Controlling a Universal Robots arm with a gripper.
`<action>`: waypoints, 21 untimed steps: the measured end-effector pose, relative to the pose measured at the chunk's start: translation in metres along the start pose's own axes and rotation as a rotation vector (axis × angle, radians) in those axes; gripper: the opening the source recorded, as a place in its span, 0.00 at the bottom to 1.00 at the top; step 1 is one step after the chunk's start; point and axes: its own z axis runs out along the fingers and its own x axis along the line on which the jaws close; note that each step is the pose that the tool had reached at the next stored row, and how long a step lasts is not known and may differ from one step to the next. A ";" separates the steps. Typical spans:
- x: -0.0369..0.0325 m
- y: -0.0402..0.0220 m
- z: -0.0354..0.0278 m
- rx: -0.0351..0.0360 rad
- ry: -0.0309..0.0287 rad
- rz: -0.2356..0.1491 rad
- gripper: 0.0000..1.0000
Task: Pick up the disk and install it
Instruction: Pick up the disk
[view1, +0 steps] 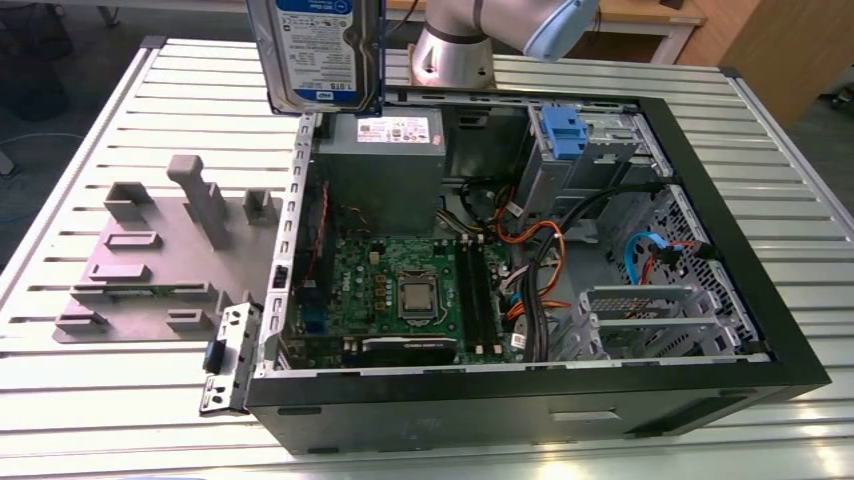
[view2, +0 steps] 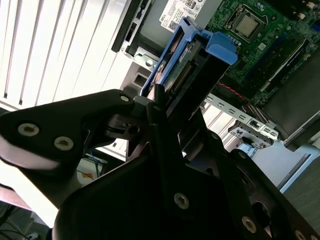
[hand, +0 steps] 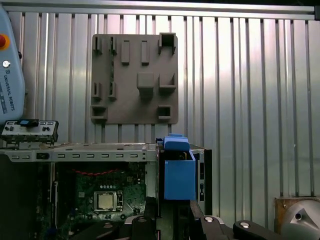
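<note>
The disk (view1: 320, 50) hangs upright in the air over the far corner of the open computer case (view1: 534, 400) at the exterior view's left, its blue-and-white label facing the camera. Its top runs out of that picture. In the second wrist view my gripper (view2: 167, 107) is shut on the disk (view2: 215, 47), with black fingers (view2: 156, 107) pressed on the blue carrier bracket. The first wrist view looks down the disk's (hand: 179, 172) blue edge, with the case's wall and motherboard (hand: 107, 197) below it.
The case lies open on a slatted metal table (view1: 120, 420). Inside are a grey power-supply box (view1: 380, 150), a motherboard (view1: 400, 290), cables and a drive bay with a blue tab (view1: 561, 135). A grey fixture plate (view1: 147, 260) lies beside the case. The arm's base (view1: 454, 50) stands behind.
</note>
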 end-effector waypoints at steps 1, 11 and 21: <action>0.0000 -0.0001 0.0000 0.0000 0.0000 0.000 0.35; -0.0004 -0.0067 -0.0002 0.0000 0.0000 0.000 0.35; -0.0010 -0.0183 -0.0003 0.0000 0.0000 0.000 0.35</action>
